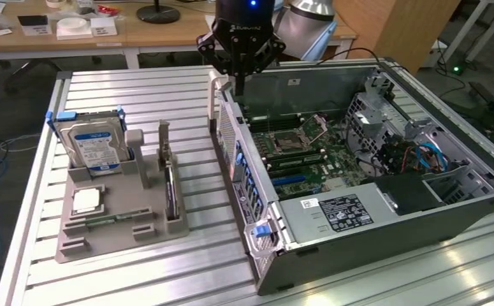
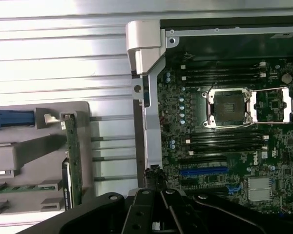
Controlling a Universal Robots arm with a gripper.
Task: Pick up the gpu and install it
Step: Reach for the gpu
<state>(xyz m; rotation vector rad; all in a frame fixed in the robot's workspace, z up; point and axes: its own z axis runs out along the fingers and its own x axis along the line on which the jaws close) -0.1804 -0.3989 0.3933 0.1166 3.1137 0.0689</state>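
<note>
**A:** Tool (image 1: 239, 89), state?

**B:** Closed, with nothing in its jaws. It hangs over the rear wall of the computer case (image 1: 399, 242), well apart from the graphics card.

**A:** Card position?

**B:** The graphics card (image 1: 170, 188) stands on its long edge in a slot of the grey tray (image 1: 127, 191) on the worktop (image 1: 136, 89). It sits on the side of the tray nearest the case. The hard drive (image 1: 94, 146) stands upright at the tray's other side. A grey upright at the card's far end looks like the bracket, but I can't be sure.

**A:** Handling notes?

**B:** My judgement is that it is light, stiff, thin and fragile. The faces carry small parts, and the contact edge is down in the slot. The exposed top edge near mid-length looks like the safest place to hold it, with the jaws across its thickness. A grip far off centre could tilt it in the slot.

**A:** View differences?

**B:** The exterior view gives the card's side face, how tall it stands above the tray, and where the tool sits over the case. The wrist view looks down on the card as a thin green strip (image 2: 73, 161). It also lays out the circuit board (image 2: 278, 141) plainly, showing the blue slot (image 2: 205, 171) and the open processor socket (image 2: 229, 107).
</note>
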